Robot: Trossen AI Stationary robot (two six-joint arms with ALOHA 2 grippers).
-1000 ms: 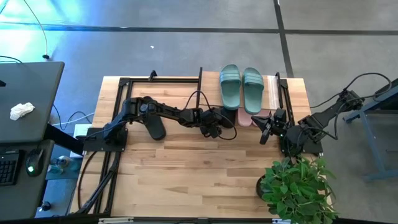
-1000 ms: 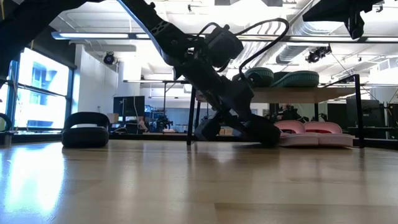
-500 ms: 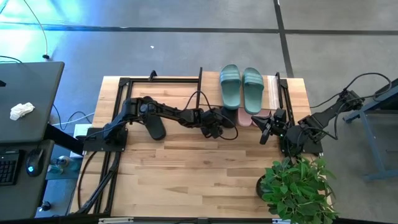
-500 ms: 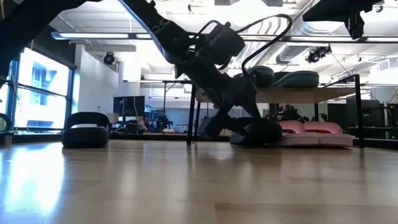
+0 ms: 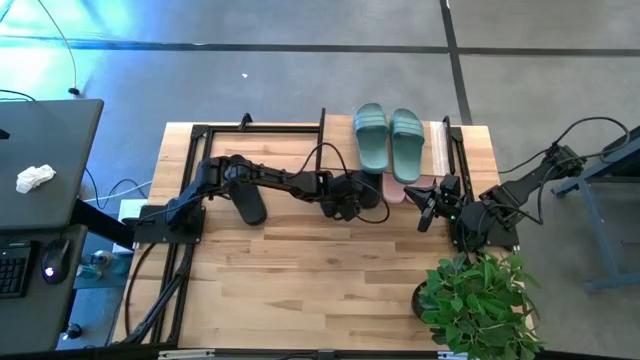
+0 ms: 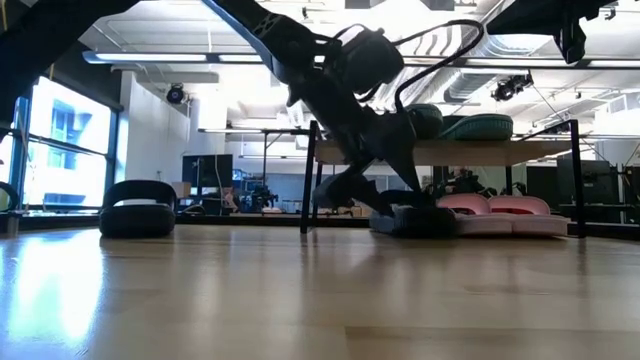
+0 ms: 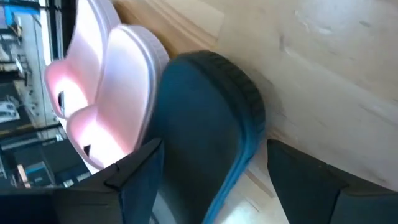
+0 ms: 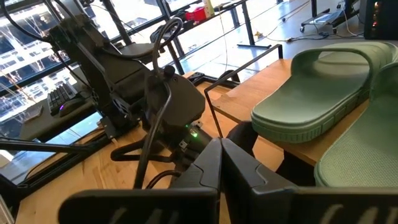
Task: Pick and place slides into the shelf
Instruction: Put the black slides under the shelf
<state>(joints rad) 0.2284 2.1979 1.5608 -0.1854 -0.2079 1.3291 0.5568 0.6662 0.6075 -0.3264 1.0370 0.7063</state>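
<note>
Reaching under shelf (image 5: 436, 150), left gripper (image 5: 362, 195) stands wide around black slide (image 7: 205, 124), just beside pink pair (image 6: 498, 212) on lower level. Low view shows slide flat on table; high view hides it. Green pair (image 5: 388, 140) on top. Second black slide (image 5: 248, 205) left. Right gripper (image 5: 430, 205) closed, near shelf's right end.

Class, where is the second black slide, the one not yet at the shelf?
In the high view the black slide lies on the tabletop's left half, beside the left arm's base, left of the shelf.
</note>
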